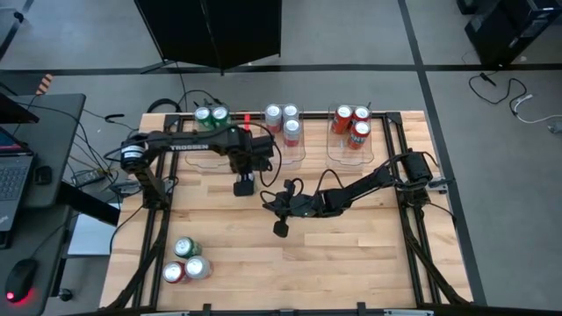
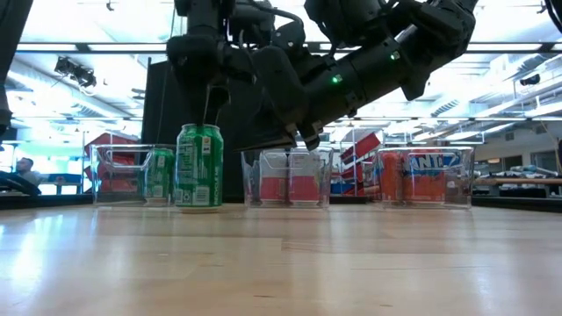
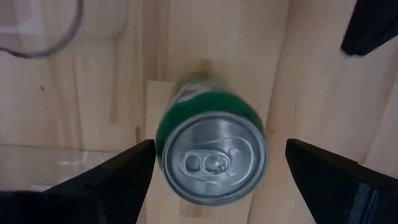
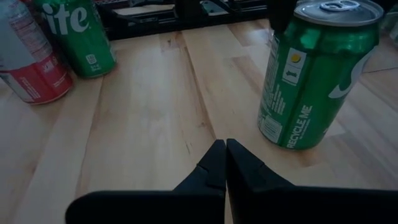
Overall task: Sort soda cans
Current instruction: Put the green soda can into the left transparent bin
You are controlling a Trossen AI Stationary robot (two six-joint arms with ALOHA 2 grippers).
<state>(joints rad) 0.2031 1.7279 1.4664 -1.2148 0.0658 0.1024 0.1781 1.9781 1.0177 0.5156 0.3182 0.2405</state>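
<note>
- Because the sorting goes by colour, three clear bins sit along the desk's (image 1: 351,263) far edge: the left bin (image 1: 209,118) holds two green cans (image 1: 212,115), the middle bin (image 1: 285,140) three silver-white cans (image 1: 284,118), the right bin (image 1: 351,140) three red cans (image 1: 353,123).
- Near the desk's front-left corner wait the unsorted cans (image 1: 186,262): a green, a red and a silver-white, bunched together.
- Just in front of the left bin, the left gripper (image 3: 214,165) hangs straight above an upright green can (image 3: 214,155), its fingers (image 3: 118,180) spread wide on either side and not touching it; I judge it is either about to grasp or has just let go.
- Toward the desk's middle, the right gripper (image 4: 225,158) lies low with its fingers pressed together, holding nothing, seemingly kept clear of the working arm.
- Readable writing: "RECYCLE ME" down the near green can's side; "ite" on the far green can (image 4: 78,34); "TROSSEN" on the left arm (image 1: 189,147).
</note>
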